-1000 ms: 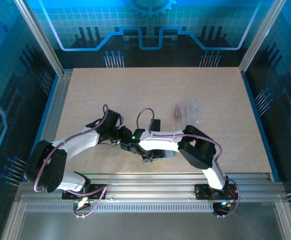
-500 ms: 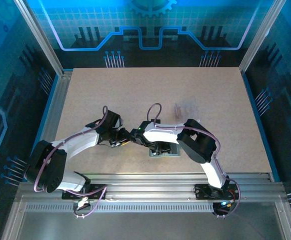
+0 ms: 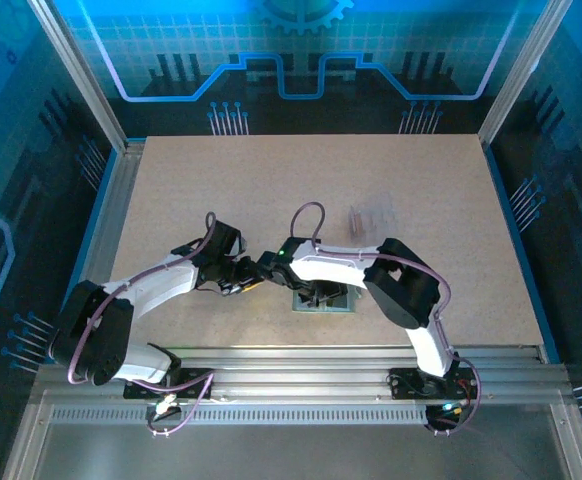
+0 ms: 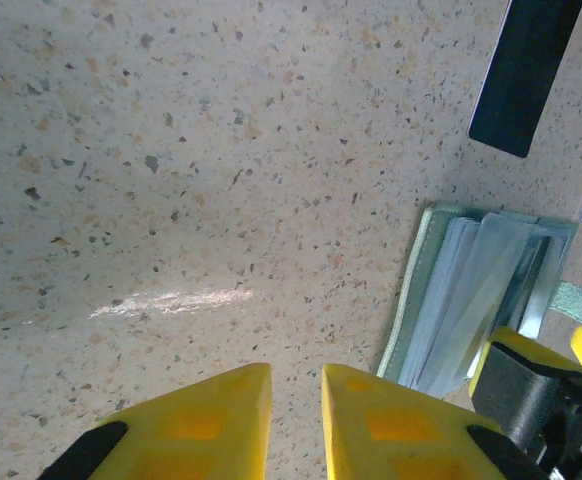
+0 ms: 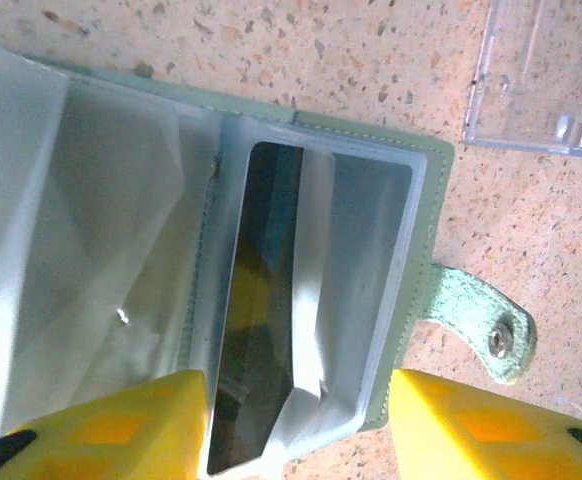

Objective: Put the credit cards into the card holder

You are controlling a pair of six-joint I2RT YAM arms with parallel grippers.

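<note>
**Op:** Looking past my right gripper (image 5: 296, 425), jaws parted and holding nothing, I see the card holder (image 5: 426, 230) lying open between them, with what looks like a dark card (image 5: 256, 330) in its pocket.

**Aide:** The left gripper (image 4: 296, 420)?

**Op:** Nearly closed, empty. The black card (image 4: 524, 70) lies ahead, to its right.

**Aide:** Handling?

**Op:** Light, stiff, slippery, I'd judge; pinch a short edge. The sleeves are floppy.

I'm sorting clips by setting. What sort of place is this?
Likely a lab or demo robot cell, not a home: a speckled tabletop framed by aluminium rails, blue printed backdrop panels around it, and two arms bolted at the near edge, working over a card holder.
</note>
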